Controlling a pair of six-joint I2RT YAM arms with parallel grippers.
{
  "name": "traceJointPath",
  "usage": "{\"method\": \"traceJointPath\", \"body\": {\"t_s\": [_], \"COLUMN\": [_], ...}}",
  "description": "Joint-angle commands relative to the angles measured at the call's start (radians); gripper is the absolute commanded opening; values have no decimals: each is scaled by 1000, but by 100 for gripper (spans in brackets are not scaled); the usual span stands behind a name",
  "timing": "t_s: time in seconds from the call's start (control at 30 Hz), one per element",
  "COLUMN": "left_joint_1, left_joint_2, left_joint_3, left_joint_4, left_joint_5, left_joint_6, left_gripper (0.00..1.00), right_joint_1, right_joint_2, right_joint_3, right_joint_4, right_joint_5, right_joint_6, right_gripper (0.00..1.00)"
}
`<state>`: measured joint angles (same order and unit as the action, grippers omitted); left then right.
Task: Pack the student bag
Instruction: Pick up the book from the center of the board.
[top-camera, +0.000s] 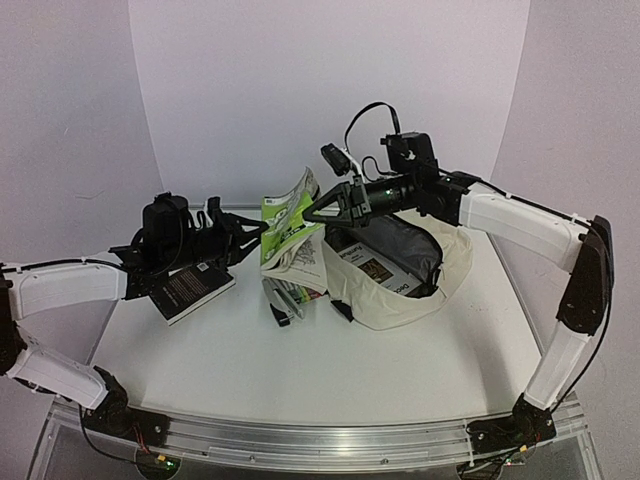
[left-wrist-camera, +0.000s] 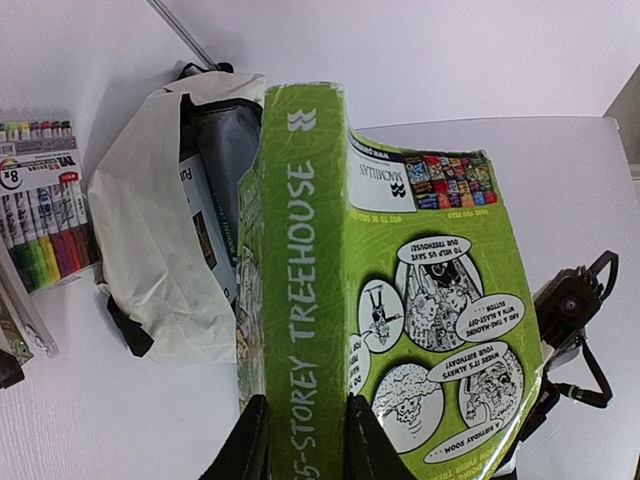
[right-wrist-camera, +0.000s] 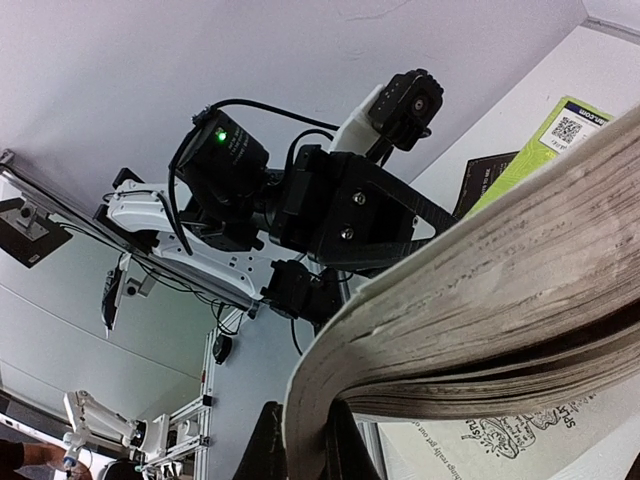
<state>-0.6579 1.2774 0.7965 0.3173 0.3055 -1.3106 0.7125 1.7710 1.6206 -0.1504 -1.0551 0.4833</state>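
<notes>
Cream fabric first: the student bag (top-camera: 400, 305) lies slumped on the white tabletop (top-camera: 300, 370), right of centre, just under the right arm. Its long axis runs from near-left up to far-right in the overhead view. The mouth gapes up and to the left, showing smooth dark grey lining (top-camera: 400, 240). It is soft and creased, with no stiff shape to it. A pale-covered book (top-camera: 375, 268) sits inside, leaning in the opening.

Just left of that mouth a green paperback (top-camera: 285, 225) hangs above the tabletop between both arms. It has a glossy cover, cartoon speech bubbles on the back and a thick block of off-white pages.

The left gripper (left-wrist-camera: 305, 440) has its jaws narrow, one black finger pressed to each side of the green spine. The right gripper (right-wrist-camera: 300, 450) has its jaws nearly together, pinching a thin sheaf at the page edge while the rest of the pages fan out above.

A flat black book (top-camera: 195, 290) lies on the tabletop under the left arm. A clear pack of coloured markers (left-wrist-camera: 40, 220) rests beside the bag.
</notes>
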Motion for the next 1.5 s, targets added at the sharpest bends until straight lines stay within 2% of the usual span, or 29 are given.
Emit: {"method": "traceJointPath", "body": {"t_s": [0.0,0.1,0.13,0.33,0.4,0.53,0.67,0.73,0.9,1.13,1.2,1.27,1.33,1.4,1.47], "left_joint_1": [-15,-15,-15,-14,-14,-19,-20,-21,-20,-21,-19,-17,-17,-17,-20], "left_joint_2": [31,64,75,129,150,196,221,227,229,211,203,192,184,179,179], "left_joint_3": [63,68,64,11,17,57,79,85,86,122,139,165,204,240,296], "left_joint_4": [124,137,144,275,316,382,454,478,525,459,418,360,274,198,94], "left_joint_5": [115,154,167,192,218,262,285,292,298,315,315,309,296,273,253], "left_joint_6": [4,-13,-27,-115,-131,-149,-169,-174,-189,-139,-112,-84,-54,-17,57], "left_gripper": [26,59,67,97,100,100,91,83,55,26,17,9,2,0,0], "right_joint_1": [-29,-33,-32,-33,-33,-33,-33,-33,-35,-57,-75,-100,-124,-139,-146], "right_joint_2": [-49,-41,-38,-25,-25,-19,-24,-29,-51,-62,-67,-76,-90,-106,-130], "right_joint_3": [-15,25,41,117,123,108,69,39,-37,-90,-101,-109,-111,-107,-101], "right_joint_4": [91,94,96,94,95,96,94,93,86,65,38,-9,-76,-150,-197], "right_joint_5": [7,-9,-13,-9,-13,-24,-28,-26,-18,2,21,59,133,215,326], "right_joint_6": [-29,-6,2,13,17,25,22,12,-23,-53,-77,-110,-167,-247,-310], "right_gripper": [0,0,0,0,0,0,0,0,0,1,15,38,66,85,97]}}
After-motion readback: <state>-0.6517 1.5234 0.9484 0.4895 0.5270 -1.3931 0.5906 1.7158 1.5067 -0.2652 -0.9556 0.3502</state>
